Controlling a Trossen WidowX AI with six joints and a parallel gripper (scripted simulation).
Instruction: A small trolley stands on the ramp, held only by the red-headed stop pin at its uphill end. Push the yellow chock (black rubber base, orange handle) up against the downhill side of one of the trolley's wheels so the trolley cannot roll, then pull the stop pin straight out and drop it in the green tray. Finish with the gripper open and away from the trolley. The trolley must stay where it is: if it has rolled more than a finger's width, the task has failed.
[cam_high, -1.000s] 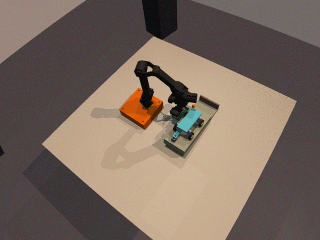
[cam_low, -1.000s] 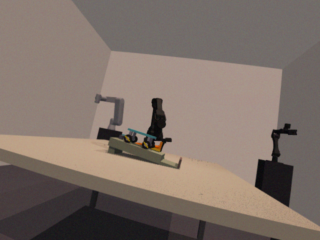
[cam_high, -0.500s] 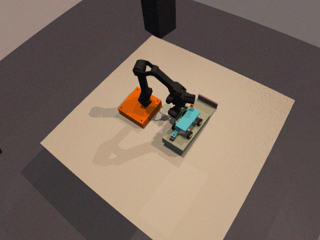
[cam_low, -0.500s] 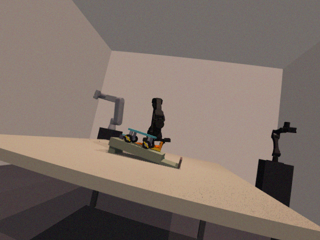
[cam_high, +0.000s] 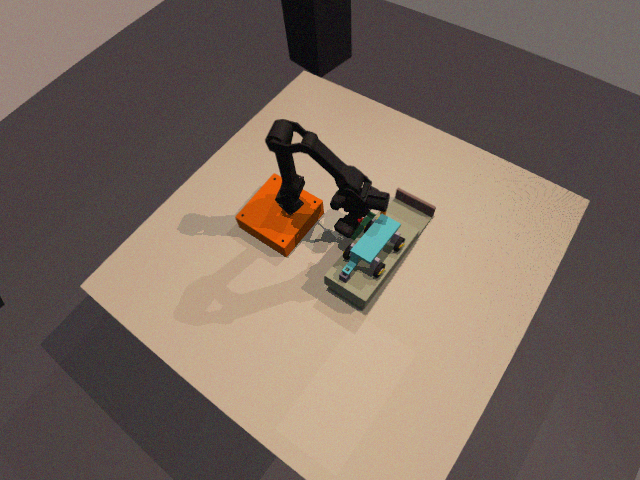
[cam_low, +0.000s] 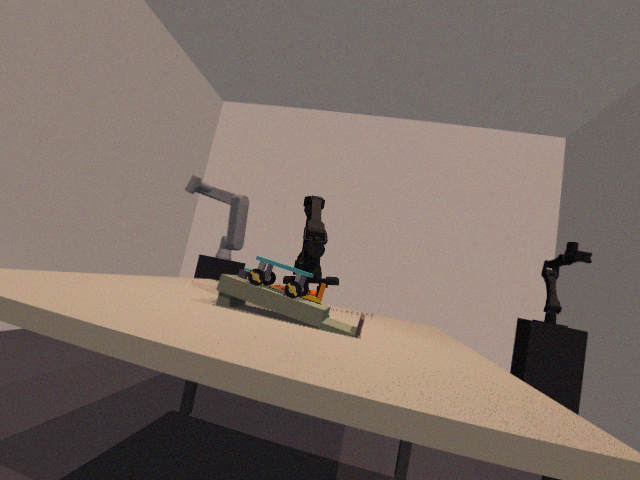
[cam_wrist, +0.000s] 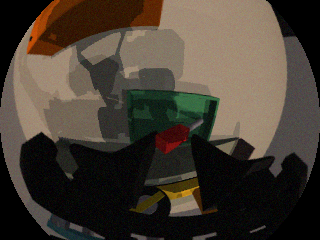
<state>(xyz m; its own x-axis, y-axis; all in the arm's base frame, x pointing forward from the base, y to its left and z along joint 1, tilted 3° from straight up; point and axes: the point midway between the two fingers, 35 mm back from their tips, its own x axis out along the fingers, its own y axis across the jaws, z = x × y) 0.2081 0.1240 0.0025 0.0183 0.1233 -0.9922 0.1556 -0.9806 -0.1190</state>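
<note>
The blue trolley (cam_high: 376, 238) (cam_low: 284, 266) stands on the ramp (cam_high: 353, 292) (cam_low: 273, 301). The yellow chock (cam_wrist: 183, 189) (cam_low: 311, 298), orange handle up, sits at the downhill side of a lower wheel (cam_wrist: 148, 204) and appears to touch it. My gripper (cam_high: 362, 215) (cam_wrist: 175, 136) is partly open beside the trolley. The red-headed pin (cam_wrist: 171, 139) (cam_high: 360, 220) is out of its place and lies slanted at the fingertips, apparently loose, its shaft towards the green tray (cam_wrist: 204, 104) (cam_high: 357, 232). The tray looks tipped up beside the ramp. Whether the pin rests on it, I cannot tell.
The orange arm base (cam_high: 273, 214) (cam_wrist: 105, 20) stands close beyond the tray. A dark end stop (cam_high: 415, 202) (cam_low: 360, 325) closes the ramp's downhill end. Two other arms stand on black pedestals off the table in the exterior view.
</note>
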